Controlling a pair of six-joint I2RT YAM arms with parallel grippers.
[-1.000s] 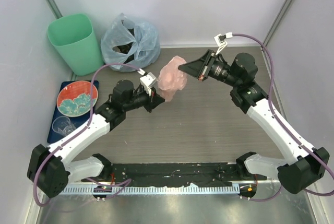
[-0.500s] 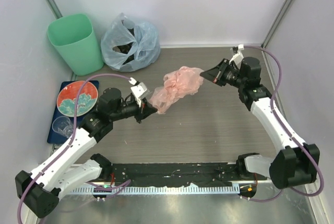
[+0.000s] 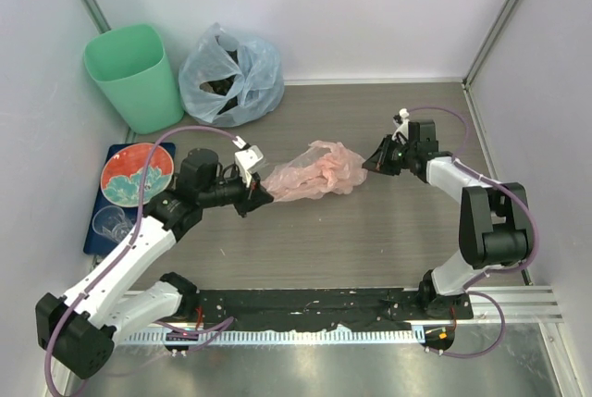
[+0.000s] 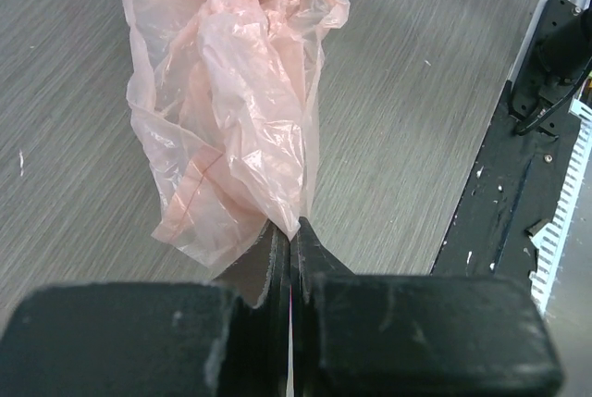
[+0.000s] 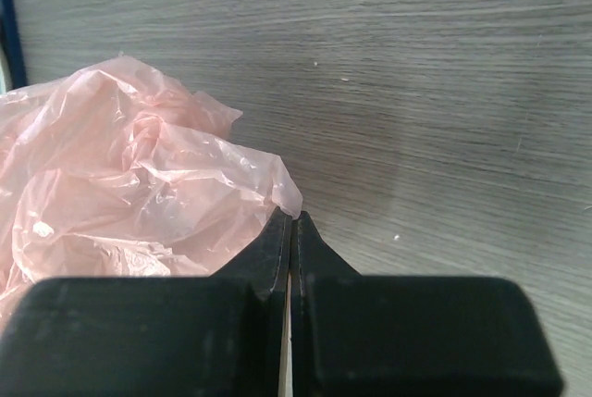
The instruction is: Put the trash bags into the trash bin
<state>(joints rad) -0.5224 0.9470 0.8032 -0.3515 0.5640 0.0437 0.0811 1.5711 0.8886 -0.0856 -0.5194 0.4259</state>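
The pale-pink trash bag (image 3: 314, 173) is stretched low over the table's middle between my two grippers. My left gripper (image 3: 263, 195) is shut on the bag's left end; in the left wrist view (image 4: 292, 223) the bag (image 4: 227, 110) hangs from the fingertips. My right gripper (image 3: 366, 167) is shut on the bag's right edge; in the right wrist view (image 5: 292, 217) the bag (image 5: 129, 193) bunches to the left. The mint-green trash bin (image 3: 132, 75) stands upright at the back left, apart from both grippers.
A bulging pale-blue plastic bag (image 3: 231, 73) sits next to the bin at the back. A red-and-teal plate (image 3: 136, 175) and a clear cup (image 3: 113, 223) lie on a blue mat (image 3: 109, 158) at the left edge. A black rail (image 3: 305, 306) runs along the front.
Both grippers have pulled apart and the right one has come down, stretching the balled-up pink bag into a long shape low over the table. The right arm has folded back toward the right.
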